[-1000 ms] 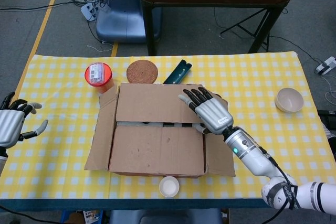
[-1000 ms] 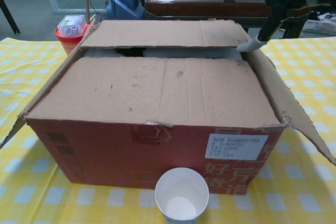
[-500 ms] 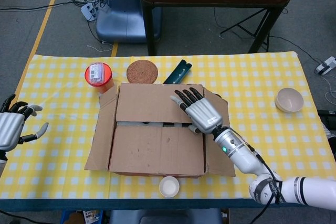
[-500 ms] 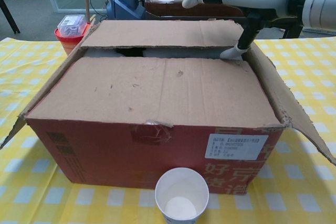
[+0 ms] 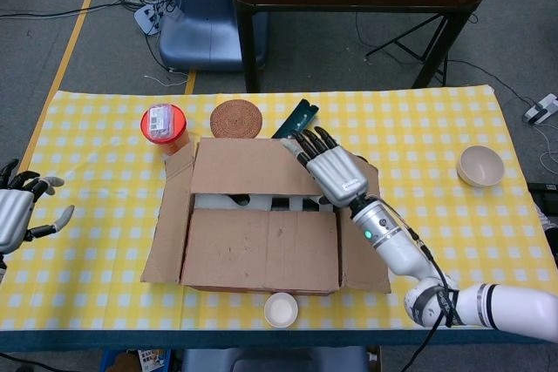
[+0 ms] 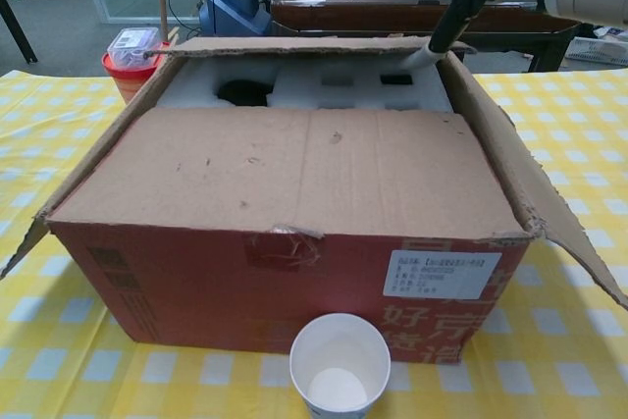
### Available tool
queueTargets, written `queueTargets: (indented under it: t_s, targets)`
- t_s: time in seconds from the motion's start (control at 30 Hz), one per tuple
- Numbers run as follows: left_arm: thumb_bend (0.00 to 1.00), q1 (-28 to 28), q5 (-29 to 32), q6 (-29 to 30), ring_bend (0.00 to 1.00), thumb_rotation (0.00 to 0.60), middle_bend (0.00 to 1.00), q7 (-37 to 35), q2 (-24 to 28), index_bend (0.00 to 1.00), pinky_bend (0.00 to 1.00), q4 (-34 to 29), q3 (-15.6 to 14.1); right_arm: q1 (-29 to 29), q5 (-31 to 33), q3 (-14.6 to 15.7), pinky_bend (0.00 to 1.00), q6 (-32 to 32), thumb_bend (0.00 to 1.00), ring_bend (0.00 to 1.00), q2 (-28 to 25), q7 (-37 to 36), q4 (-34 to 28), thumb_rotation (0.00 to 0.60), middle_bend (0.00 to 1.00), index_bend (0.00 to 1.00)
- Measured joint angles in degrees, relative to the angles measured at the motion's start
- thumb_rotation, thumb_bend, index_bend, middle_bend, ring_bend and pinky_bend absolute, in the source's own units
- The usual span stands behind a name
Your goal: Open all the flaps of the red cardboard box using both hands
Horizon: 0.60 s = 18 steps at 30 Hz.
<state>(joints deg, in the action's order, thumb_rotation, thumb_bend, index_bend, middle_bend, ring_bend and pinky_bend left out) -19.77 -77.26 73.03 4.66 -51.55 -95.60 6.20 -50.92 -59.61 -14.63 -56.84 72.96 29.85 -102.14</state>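
You have a white paper cup at bottom centre, a beige bowl at right, a red tub and woven coaster upper left.

Even, bright indoor light from overhead, soft short shadows; both views look sharp, perhaps slightly bowed at the chest view's edges.

Large pale Chinese characters are printed on the front wall of the red cardboard box, low at its right; "好" is made out, while the ones beside it are cut off by the paper cup and the box's lower edge. A white label is stuck on the same wall, carrying several lines of small print too fine to be read. A printed label is also seen on the clear plastic box on top of the red container, its writing illegible.
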Motion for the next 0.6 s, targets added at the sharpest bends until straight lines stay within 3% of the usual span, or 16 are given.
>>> queueTargets:
  t_s: [0.3, 0.6]
  targets:
    - [0.33, 0.07, -0.49, -0.63, 0.22, 0.154, 0.42, 0.94, 0.02, 0.40, 0.00, -0.25, -0.19, -0.66, 1.15, -4.56, 0.00, -1.29, 0.21, 0.00, -2.51, -4.16, 0.73, 0.600, 0.00, 0.00]
    - [0.33, 0.37, -0.82, -0.44, 0.22, 0.162, 0.42, 1.40, 0.42, 0.40, 0.00, -0.99, -0.09, -3.21, 5.88, -7.87, 0.00, -0.22, 0.21, 0.00, -2.71, -6.16, 6.70, 0.600, 0.00, 0.00]
